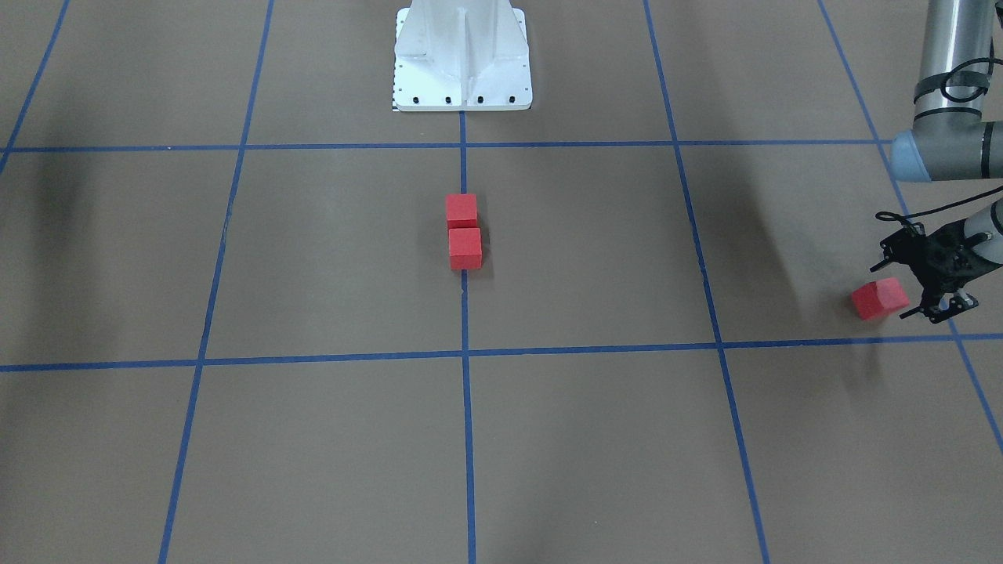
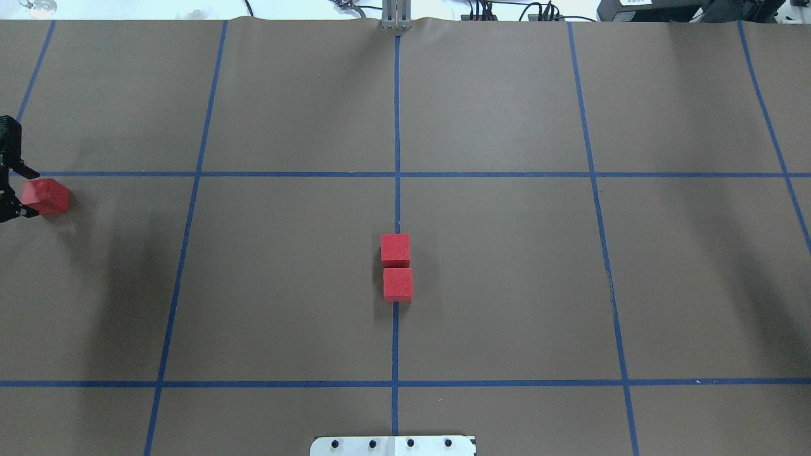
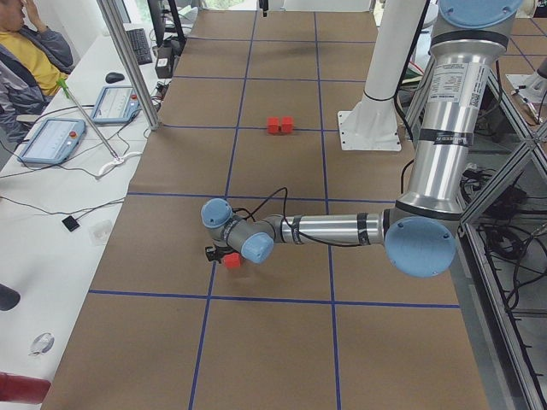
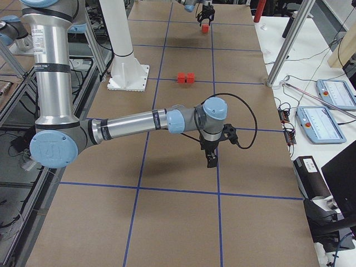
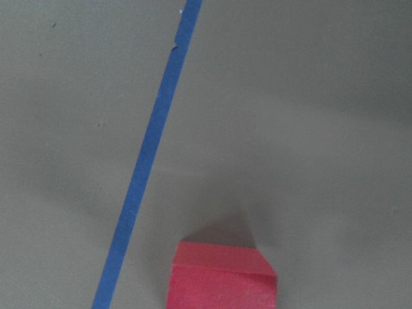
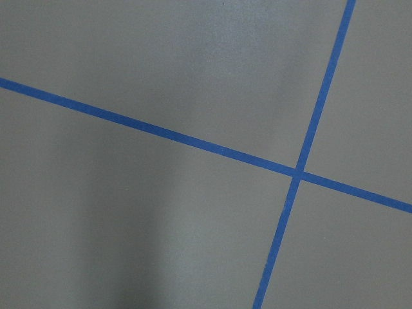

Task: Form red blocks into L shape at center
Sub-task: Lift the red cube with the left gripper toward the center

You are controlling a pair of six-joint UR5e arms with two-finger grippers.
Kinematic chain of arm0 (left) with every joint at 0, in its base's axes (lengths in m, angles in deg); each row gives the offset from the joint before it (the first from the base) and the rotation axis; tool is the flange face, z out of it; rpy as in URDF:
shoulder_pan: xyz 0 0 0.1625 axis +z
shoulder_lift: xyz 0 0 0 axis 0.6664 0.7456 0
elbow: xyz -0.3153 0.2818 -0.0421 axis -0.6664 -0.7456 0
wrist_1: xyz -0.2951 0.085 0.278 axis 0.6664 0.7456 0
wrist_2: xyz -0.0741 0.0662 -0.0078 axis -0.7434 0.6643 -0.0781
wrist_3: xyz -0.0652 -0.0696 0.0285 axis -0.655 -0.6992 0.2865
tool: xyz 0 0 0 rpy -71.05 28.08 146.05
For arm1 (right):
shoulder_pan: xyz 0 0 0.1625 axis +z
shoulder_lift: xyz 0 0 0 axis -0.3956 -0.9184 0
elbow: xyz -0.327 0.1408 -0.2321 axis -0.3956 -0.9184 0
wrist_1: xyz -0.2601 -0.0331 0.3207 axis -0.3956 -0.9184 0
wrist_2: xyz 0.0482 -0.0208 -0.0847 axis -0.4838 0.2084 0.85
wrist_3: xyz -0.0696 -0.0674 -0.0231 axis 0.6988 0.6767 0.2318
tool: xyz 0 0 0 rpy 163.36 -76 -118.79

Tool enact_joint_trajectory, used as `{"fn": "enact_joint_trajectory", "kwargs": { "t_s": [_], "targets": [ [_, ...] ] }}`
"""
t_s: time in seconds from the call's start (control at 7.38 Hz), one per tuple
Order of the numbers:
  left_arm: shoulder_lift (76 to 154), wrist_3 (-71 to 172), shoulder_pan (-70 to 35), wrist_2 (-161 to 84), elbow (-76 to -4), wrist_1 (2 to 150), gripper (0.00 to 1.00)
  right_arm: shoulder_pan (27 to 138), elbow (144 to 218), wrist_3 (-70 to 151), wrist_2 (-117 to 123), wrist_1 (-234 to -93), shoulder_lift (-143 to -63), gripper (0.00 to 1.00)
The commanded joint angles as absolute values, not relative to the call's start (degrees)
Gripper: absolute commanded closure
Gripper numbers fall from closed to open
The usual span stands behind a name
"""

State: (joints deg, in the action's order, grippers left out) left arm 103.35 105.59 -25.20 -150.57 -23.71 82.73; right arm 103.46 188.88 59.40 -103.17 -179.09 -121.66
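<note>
Overhead exterior | step, as judged: fetching third red block (image 2: 45,196) near bench (image 2: 507,285) left edge | left jaws hung released beside it; right jaws: could not tell | next needed: grasp, set sideways against central pair (image 2: 395,249)

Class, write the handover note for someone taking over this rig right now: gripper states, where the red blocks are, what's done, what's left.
Left gripper: at the far left of the table, fingers spread at the third red block; it is not gripping.
Right gripper: over bare table, seen only from the side, state unclear.
Two red blocks: in line on the centre tape line, close together.
Done: the straight leg of the L.
Left: bring the third red block to the centre and set it beside one end block.
</note>
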Motion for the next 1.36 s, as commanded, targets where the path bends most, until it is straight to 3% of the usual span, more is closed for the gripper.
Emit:
{"fn": "enact_joint_trajectory", "kwargs": {
  "t_s": [0.0, 0.14, 0.27, 0.54, 1.22],
  "targets": [
    [103.5, 105.6, -25.2, -149.2, -23.8, 82.8, 0.53, 103.5, 188.9, 59.5, -103.1, -179.1, -121.7, 0.01],
    [103.7, 105.5, -25.2, -149.2, -24.0, 82.7, 0.82, 103.5, 188.9, 59.5, -103.1, -179.1, -121.7, 0.01],
    [104.2, 105.5, -25.3, -149.2, -24.6, 82.5, 0.96, 103.5, 188.9, 59.5, -103.2, -179.1, -121.6, 0.01],
    [105.4, 105.3, -25.3, -149.0, -30.0, 82.3, 1.0, 103.5, 188.9, 59.5, -103.2, -179.1, -121.6, 0.01],
    [107.9, 97.7, -21.1, -147.7, -41.1, 82.6, 0.95, 103.5, 188.9, 59.4, -103.2, -179.1, -121.7, 0.01]
  ]
}}
